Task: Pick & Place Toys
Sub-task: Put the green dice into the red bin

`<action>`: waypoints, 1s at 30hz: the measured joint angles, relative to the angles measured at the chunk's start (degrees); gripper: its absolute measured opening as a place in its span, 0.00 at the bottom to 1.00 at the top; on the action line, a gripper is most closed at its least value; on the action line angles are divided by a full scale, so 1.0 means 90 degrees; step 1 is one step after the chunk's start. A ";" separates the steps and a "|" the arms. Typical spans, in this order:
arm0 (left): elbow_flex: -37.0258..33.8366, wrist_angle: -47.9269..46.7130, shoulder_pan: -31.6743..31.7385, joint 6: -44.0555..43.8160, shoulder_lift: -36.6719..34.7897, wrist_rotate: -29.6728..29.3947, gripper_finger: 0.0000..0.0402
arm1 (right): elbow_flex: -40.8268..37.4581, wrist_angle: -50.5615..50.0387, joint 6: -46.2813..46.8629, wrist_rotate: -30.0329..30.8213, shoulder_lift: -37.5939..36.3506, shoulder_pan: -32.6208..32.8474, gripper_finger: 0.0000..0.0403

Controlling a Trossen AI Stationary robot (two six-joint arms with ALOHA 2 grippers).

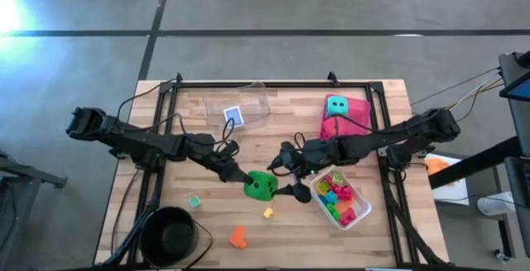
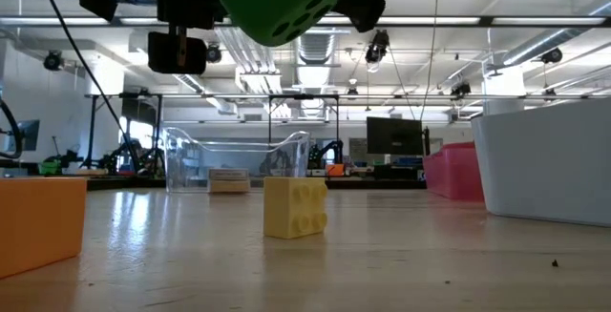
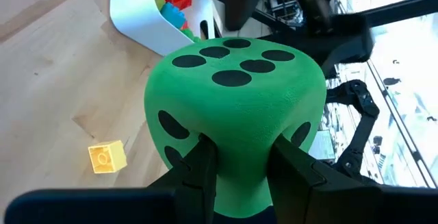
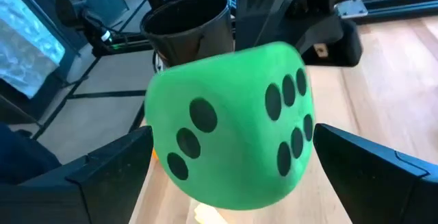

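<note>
The wooden table fills the scene, with both dark arms reaching in toward its middle. The black bowl sits at the near left corner, the pink tray is at the far right, and on it rests the teal die. A clear tray stands at the far middle with a small blue card box inside it. Near the right edge, the white tray is packed with bricks in red, green, yellow and blue. Now the action: the green die hangs in the air over the middle of the table, lifted clear of the wood, as the low view shows it high above the yellow brick. The left gripper has it, both fingers pinching into the foam so that it dents. The right gripper is right there too, its two fingers spread wide on either side of the die, not squeezing it. Loose on the table: an orange brick near the front edge, the yellow brick between it and the die, and a small green brick off to the left.
</note>
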 joint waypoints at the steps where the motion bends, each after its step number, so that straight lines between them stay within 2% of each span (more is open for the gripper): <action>1: 0.0011 0.0002 0.0000 0.0000 0.0000 -0.0003 0.24 | 0.0015 0.0026 -0.0008 -0.0012 0.0060 0.0000 0.98; 7: 0.0099 -0.0031 0.0000 0.0024 0.0000 0.0093 0.24 | 0.0543 0.0041 -0.0096 -0.0330 0.0630 -0.0043 0.98; 13: 0.0094 0.0038 -0.0019 0.0006 0.0007 0.0198 0.23 | 0.1246 -0.0673 -0.0291 -0.0397 0.1133 -0.0046 0.97; 17: 0.0094 0.0038 -0.0024 0.0002 0.0007 0.0193 0.23 | 0.1552 -0.1080 -0.0416 -0.0378 0.1240 -0.0024 0.85; 22: 0.0097 0.0040 -0.0022 0.0068 0.0007 0.0140 0.23 | 0.1629 -0.1297 -0.0447 -0.0358 0.1192 -0.0076 0.57; 30: 0.0118 0.0040 -0.0016 0.0098 0.0007 0.0093 0.23 | 0.1643 -0.1448 -0.0437 -0.0330 0.1190 -0.0092 0.55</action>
